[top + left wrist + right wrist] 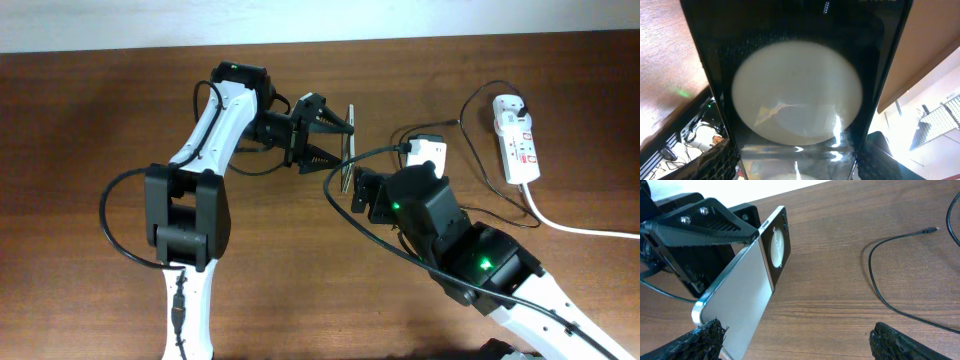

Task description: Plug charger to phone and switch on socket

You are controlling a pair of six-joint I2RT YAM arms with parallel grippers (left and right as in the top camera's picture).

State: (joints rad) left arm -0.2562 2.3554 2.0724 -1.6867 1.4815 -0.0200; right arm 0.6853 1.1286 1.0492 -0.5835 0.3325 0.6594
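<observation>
The left arm (205, 135), across the phone (351, 112) from the right arm (450, 225), had white links, boxy black joints and a looping black cable (102, 215). Green lights (485, 265) glowed on the right arm. The ribbed black left claw (347, 140) bore two silver screws (687, 218); the right claw (800, 340) had rough black fingertips (705, 337).

The brown wooden bench (90, 120) carries the white socket (517, 137), well off to the right of the right gripper (354, 190). The socket's thick white cord (580, 230) trails away from it. The charger (875, 287) loops across the wood, nearer the gripper.
</observation>
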